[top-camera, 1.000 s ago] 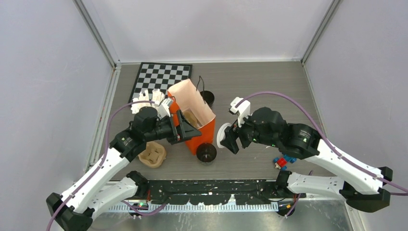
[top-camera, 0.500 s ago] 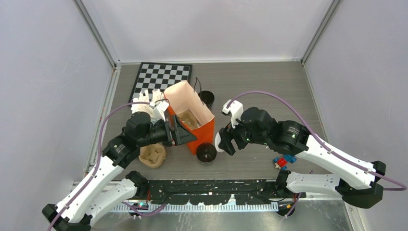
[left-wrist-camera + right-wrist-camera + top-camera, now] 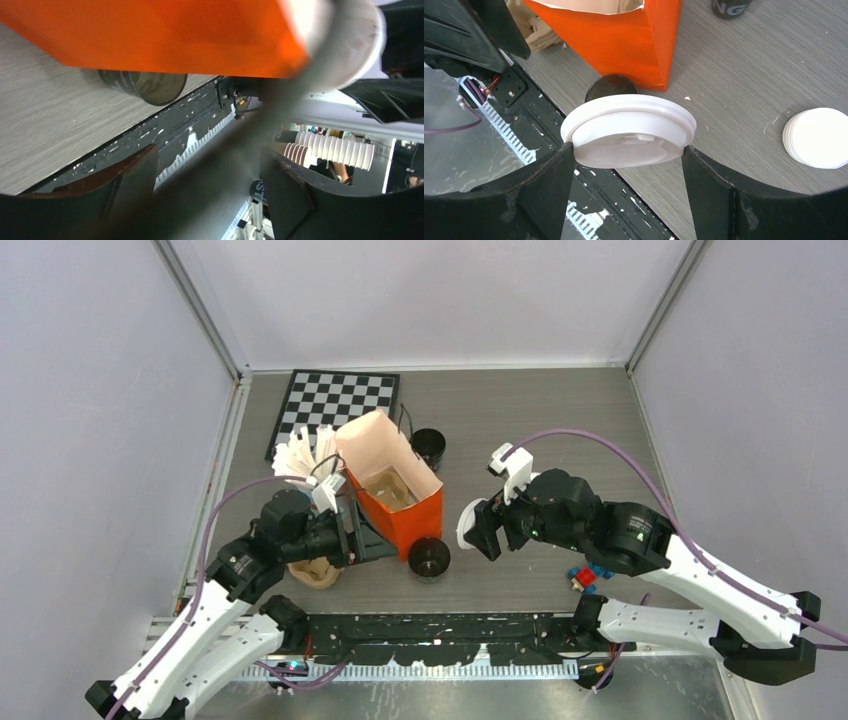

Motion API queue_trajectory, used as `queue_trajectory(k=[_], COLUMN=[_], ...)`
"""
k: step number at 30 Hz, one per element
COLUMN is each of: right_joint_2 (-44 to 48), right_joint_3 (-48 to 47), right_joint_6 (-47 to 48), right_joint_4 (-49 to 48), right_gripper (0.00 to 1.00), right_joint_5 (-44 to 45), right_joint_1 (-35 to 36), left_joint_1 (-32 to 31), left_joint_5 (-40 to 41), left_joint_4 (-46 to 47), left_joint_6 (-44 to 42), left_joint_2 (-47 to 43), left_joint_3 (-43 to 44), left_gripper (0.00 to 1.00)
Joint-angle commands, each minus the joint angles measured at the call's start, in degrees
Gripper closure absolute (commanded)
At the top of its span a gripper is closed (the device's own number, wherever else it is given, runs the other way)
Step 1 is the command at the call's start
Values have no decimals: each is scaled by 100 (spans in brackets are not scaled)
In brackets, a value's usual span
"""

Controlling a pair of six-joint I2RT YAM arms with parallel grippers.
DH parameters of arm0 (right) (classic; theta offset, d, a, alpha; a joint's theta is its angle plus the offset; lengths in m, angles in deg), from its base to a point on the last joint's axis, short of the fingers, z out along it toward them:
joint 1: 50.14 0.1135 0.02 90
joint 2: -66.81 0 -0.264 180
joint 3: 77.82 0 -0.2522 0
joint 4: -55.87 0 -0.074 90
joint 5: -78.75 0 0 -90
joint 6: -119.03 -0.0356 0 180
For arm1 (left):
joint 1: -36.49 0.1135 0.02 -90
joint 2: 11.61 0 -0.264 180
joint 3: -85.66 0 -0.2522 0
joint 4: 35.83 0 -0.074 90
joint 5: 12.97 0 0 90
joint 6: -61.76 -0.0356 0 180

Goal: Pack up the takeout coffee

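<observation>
Pulling back, left hand (image 3: 368,540) now flanks the orange bag (image 3: 412,520).

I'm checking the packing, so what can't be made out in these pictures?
Contents of the orange bag: top view, its walls shadow the inside.
What the left gripper holds: left wrist view, a blurred grey strip crosses its fingers.
Cardboard tray: top view, the left arm covers most.
Print on the far black cup: right wrist view, cut off by the top edge.

Chessboard (image 3: 337,405) at back; coloured blocks (image 3: 590,575) nearer
</observation>
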Motion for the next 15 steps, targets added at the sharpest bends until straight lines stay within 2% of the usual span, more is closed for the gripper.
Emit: queue_trajectory(k=[1, 8, 15], right_joint_2=[277, 767, 988], right_joint_3=[43, 363, 408], right_joint_6=[-208, -377, -241], right_joint_4=[-47, -40, 16], right_gripper=[30, 30, 30], right_joint_5=[172, 248, 317], right_joint_1=[22, 19, 21], left_joint_1=[-31, -356, -736], left_joint_5=[4, 393, 1362], left_joint_4=[286, 808, 1060], left_joint_6=[571, 938, 1822], left_joint_2=[35, -268, -851], left_joint_3=[-443, -625, -1258], left_gripper=[27, 24, 34])
